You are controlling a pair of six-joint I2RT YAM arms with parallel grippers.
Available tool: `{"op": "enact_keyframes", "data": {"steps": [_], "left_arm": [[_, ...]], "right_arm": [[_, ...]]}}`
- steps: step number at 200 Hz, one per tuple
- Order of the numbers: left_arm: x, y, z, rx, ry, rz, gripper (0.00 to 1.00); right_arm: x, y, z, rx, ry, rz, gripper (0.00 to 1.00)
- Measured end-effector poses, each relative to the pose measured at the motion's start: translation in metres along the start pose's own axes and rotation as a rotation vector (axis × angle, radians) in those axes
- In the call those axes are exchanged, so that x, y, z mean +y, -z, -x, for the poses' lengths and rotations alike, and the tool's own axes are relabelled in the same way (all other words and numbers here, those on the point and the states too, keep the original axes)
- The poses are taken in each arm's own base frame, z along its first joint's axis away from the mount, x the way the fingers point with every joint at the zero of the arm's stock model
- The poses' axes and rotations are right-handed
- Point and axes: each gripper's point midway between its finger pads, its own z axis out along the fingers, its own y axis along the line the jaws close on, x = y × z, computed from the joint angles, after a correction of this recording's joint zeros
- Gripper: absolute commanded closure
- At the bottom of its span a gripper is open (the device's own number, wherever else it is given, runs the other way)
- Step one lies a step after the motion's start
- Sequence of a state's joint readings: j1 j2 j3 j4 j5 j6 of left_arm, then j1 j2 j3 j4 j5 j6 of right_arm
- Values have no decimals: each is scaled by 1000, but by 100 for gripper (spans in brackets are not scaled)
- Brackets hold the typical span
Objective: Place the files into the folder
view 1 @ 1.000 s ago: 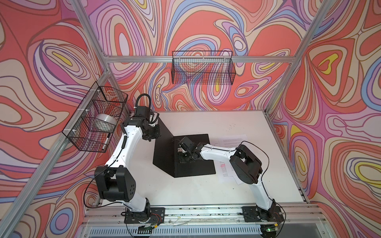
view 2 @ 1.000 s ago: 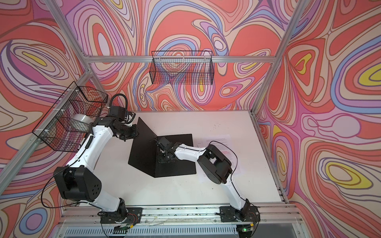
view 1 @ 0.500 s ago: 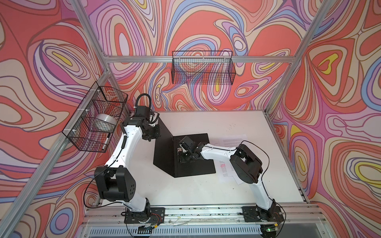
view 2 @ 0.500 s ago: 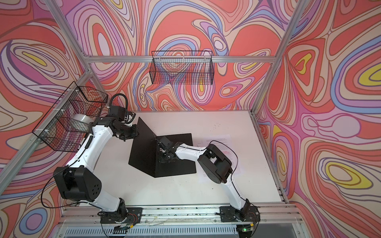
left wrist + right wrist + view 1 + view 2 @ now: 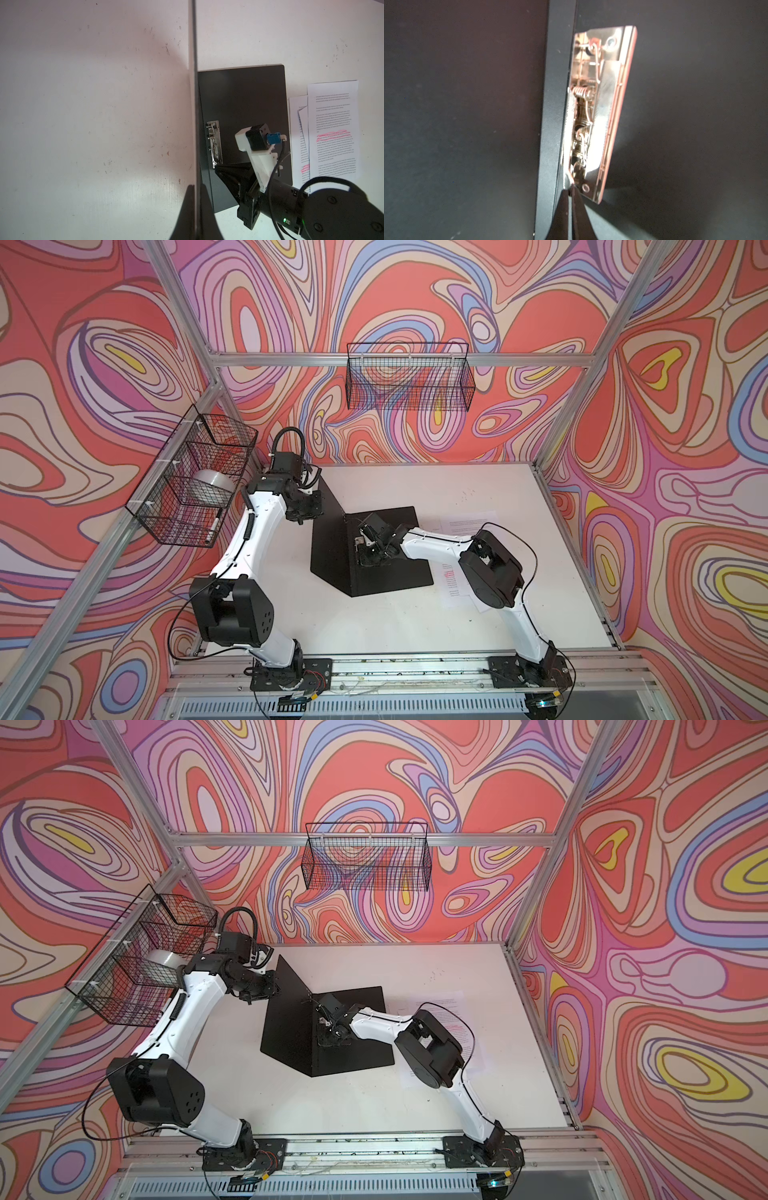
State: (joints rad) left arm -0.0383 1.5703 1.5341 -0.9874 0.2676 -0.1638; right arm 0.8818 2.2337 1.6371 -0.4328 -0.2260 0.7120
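Files lie loose on the desk: a few overlapping printed sheets with pink-highlighted lines, just beside the folder on its right and partly under the right arm's elbow in both top views. None of them is inside the folder, so the main part of the job is not yet done. What is done, as far as can be seen, is the opening. The folder sits near the middle of the desk with one black cover flat and the other cover standing upright. The left tool is closed on that upright cover's edge, pinching it thin between its fingers and holding it up. The right tool reaches in over the flat cover and is closed too, its tips meeting at one end of the metal clip near the spine, where they appear to pinch the end of the clip's lever. Whether the clip is raised enough to take paper cannot be told. By my judgement the work is at the clip-opening step. Left to do are fetching the sheets, sliding them under the clip, letting it clamp down and lowering the cover.
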Motion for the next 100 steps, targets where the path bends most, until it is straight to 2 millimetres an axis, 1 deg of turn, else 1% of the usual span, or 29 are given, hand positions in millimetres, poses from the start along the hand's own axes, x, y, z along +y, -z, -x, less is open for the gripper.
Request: {"op": "enact_keyframes", "data": {"steps": [100], "left_arm": [[2, 1, -1, 3, -15, 9, 100]], "right_arm": [[-3, 0, 1, -6, 2, -14, 100]]}}
